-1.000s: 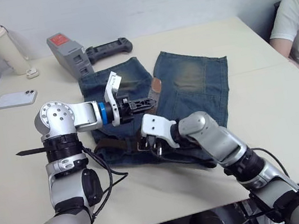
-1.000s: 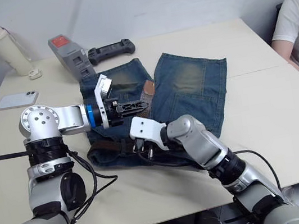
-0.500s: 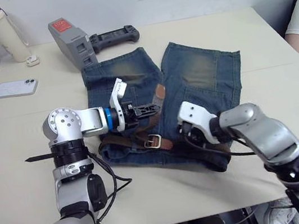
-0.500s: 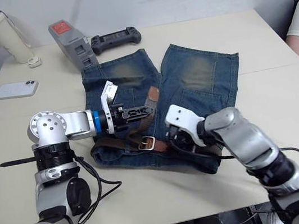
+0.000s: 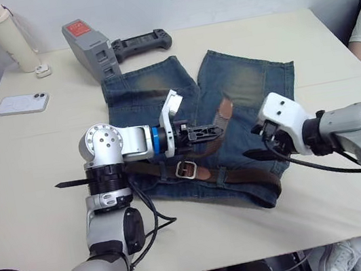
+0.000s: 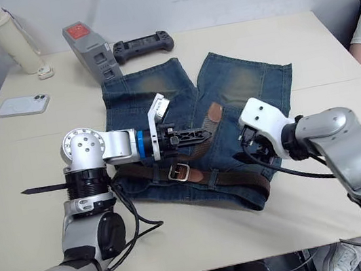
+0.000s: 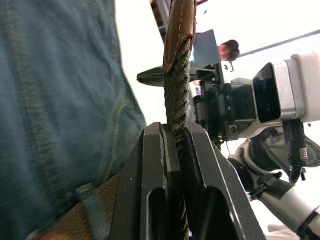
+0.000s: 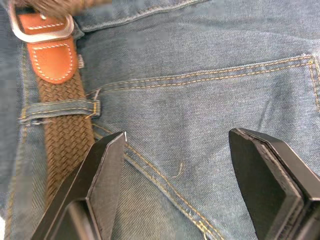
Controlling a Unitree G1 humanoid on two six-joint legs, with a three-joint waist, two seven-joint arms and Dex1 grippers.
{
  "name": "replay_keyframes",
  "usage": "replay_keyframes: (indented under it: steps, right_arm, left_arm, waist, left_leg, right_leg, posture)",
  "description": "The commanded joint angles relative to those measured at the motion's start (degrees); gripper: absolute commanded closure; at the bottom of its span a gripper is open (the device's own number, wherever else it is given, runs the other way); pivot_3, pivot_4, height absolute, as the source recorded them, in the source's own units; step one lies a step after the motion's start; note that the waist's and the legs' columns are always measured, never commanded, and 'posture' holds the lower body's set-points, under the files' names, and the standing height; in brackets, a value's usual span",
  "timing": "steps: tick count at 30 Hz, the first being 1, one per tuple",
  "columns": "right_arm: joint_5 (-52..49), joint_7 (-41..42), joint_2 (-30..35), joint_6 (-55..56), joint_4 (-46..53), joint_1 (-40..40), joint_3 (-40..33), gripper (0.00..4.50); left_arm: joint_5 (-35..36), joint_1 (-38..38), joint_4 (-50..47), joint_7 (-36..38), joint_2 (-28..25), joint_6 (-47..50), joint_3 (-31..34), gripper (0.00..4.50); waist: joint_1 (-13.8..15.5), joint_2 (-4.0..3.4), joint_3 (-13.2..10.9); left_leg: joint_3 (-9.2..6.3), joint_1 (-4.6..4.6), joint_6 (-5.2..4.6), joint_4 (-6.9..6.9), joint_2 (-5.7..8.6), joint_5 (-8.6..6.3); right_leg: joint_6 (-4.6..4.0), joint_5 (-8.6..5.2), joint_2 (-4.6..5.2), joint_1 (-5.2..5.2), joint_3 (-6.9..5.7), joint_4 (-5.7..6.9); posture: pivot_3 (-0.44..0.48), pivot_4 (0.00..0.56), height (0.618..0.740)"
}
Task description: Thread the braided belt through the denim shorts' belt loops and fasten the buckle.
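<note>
The left gripper (image 5: 209, 131), a pair of black fingers on a silver arm, is clamped on the free end of the long brown braided belt (image 5: 231, 176), holding that tan-tipped end raised above the middle of the blue denim shorts with faded tan patches (image 5: 245, 87). In the left wrist view the braided strap is pinched between the two fingers (image 7: 150, 165).

The right gripper (image 8: 175, 185) hovers with its black fingers spread wide apart, holding nothing, above the seat of the shorts near a back pocket seam. In the head views it sits over the right side of the waistband.

The shorts lie flat on the cream table (image 5: 27, 166), waistband toward the robot. The belt runs along the waistband and passes under a narrow blue denim belt loop (image 8: 60, 109). The silvery metal frame buckle (image 5: 186, 169) rests on the waistband just below the left gripper, unfastened.

At the table's far side stand a grey box with a red label (image 5: 88, 48), a black handheld controller (image 5: 142, 43), a cream bottle (image 5: 6, 39) and a white phone (image 5: 22, 103).
</note>
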State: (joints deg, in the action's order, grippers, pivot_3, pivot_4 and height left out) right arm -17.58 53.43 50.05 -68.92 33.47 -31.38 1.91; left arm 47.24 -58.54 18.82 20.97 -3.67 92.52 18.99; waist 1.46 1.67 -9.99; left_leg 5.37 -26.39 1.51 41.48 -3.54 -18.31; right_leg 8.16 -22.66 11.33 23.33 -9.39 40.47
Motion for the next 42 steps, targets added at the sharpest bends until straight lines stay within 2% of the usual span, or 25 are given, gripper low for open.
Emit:
replay_keyframes:
  steps: [1, 6, 10, 15, 18, 23, 26, 32, 35, 37, 39, 42]
  right_arm:
    - [-4.68, 0.92, 1.65, -1.08, 4.84, -0.14, -2.62, 1.03]
    - [-6.62, -1.68, 3.26, -2.54, 5.67, -0.39, -2.97, 1.03]
    - [-7.65, -3.40, 5.43, -4.12, 6.08, -1.08, -5.35, 1.03]
    - [-9.92, -4.62, 5.84, -4.66, 5.65, -2.37, -6.25, 1.03]
    - [-11.12, -5.25, 5.85, -4.85, 5.39, -2.85, -6.56, 1.03]
    - [-12.50, -5.85, 6.24, -3.80, 4.64, -2.75, -6.90, 1.03]
    - [-11.37, -5.97, 6.42, 0.41, 3.77, -2.33, -5.62, 1.03]
    - [-6.21, -6.26, 6.39, 12.72, 0.27, -3.11, -1.54, 1.03]
    - [-3.69, -6.00, 6.43, 17.90, -1.83, -3.90, 0.07, 1.03]
    - [-1.96, -4.79, 7.27, 21.54, -2.49, -4.18, 1.42, 1.03]
    - [-0.32, -3.94, 7.49, 24.58, -3.20, -4.81, 2.80, 1.03]
    - [-0.19, -2.90, 7.29, 25.23, -3.64, -4.89, 3.37, 1.03]
  left_arm:
    - [2.46, -1.12, 0.06, 0.35, 3.21, -0.02, -1.26, 4.50]
    - [0.35, 0.60, -0.37, -0.49, 4.89, -0.02, -4.64, 4.50]
    - [-3.60, 4.73, -5.76, 2.10, 1.41, -3.64, -17.32, 4.50]
    - [-10.11, 6.31, -7.81, 5.93, -3.95, -13.30, -28.49, 4.50]
    - [-9.18, 5.43, -6.41, 6.92, -4.32, -13.75, -25.03, 4.50]
    - [-6.72, 2.78, -5.31, 7.11, -6.81, -11.84, -15.37, 4.50]
    - [-7.11, 3.41, -8.29, 8.82, -9.18, -13.19, -15.54, 4.50]
    - [-13.02, 6.62, -15.86, 14.50, -14.23, -25.32, -25.26, 4.50]
    - [-17.44, 8.32, -20.50, 19.62, -18.01, -34.89, -31.26, 4.50]
    - [-19.34, 9.24, -21.17, 22.13, -19.19, -40.64, -32.44, 4.50]
    - [-25.06, 10.05, -21.96, 26.05, -22.66, -49.82, -36.80, 4.50]
    - [-28.65, 10.17, -19.83, 27.13, -23.70, -55.66, -37.97, 4.50]
  waist:
    - [0.00, 0.00, -0.01]
    - [0.00, 0.00, -0.01]
    - [-0.01, -0.02, -0.02]
    - [-0.01, -0.04, -0.03]
    - [-0.13, -0.05, -0.04]
    - [-0.25, -0.07, -0.05]
    - [-0.11, -0.07, -0.05]
    - [0.01, -0.07, -0.05]
    - [-0.12, -0.09, -0.06]
    - [-0.17, -0.11, -0.07]
    - [-0.31, -0.14, -0.09]
    - [-0.20, -0.17, -0.11]
  left_leg:
    - [0.00, 0.01, 0.00, -0.04, 0.00, 0.00]
    - [-0.02, 0.01, -0.04, -0.14, 0.05, 0.02]
    - [-0.02, 0.04, -0.06, -0.17, 0.06, 0.04]
    - [-0.03, 0.06, -0.07, -0.12, 0.06, 0.05]
    - [-0.03, 0.10, -0.07, -0.11, 0.06, 0.05]
    - [-0.03, 0.11, -0.09, -0.11, 0.04, 0.07]
    - [-0.04, 0.11, -0.09, -0.13, 0.05, 0.07]
    - [-0.05, 0.07, -0.10, -0.09, 0.10, 0.07]
    - [-0.05, 0.08, -0.10, -0.08, 0.09, 0.07]
    - [-0.04, 0.09, -0.10, -0.07, 0.09, 0.07]
    - [-0.04, 0.09, -0.10, -0.04, 0.09, 0.07]
    - [-0.03, 0.10, -0.10, -0.02, 0.06, 0.07]
  right_leg:
    - [0.01, 0.01, 0.00, -0.03, -0.01, 0.00]
    - [0.07, 0.11, 0.00, -0.11, -0.05, -0.05]
    - [0.07, 0.11, 0.01, -0.14, -0.05, -0.05]
    - [0.05, 0.13, 0.01, -0.17, -0.05, -0.06]
    - [0.05, 0.13, 0.01, -0.23, -0.05, -0.07]
    - [0.05, 0.13, 0.01, -0.23, -0.06, -0.03]
    - [0.06, 0.14, 0.01, -0.23, -0.07, -0.02]
    - [0.11, 0.16, 0.03, -0.28, -0.11, -0.05]
    - [0.11, 0.16, 0.03, -0.29, -0.10, -0.05]
    - [0.11, 0.16, 0.03, -0.29, -0.10, -0.03]
    - [0.11, 0.16, 0.03, -0.29, -0.10, 0.00]
    - [0.11, 0.16, 0.01, -0.28, -0.10, 0.01]
  posture:
    - [0.000, 0.150, 0.650]
    - [0.000, 0.150, 0.650]
    - [0.000, 0.150, 0.650]
    - [0.000, 0.150, 0.650]
    - [0.000, 0.150, 0.650]
    - [0.000, 0.150, 0.650]
    - [0.000, 0.150, 0.650]
    - [0.000, 0.150, 0.650]
    - [0.000, 0.150, 0.650]
    - [0.000, 0.150, 0.650]
    - [0.000, 0.150, 0.650]
    - [0.000, 0.150, 0.650]
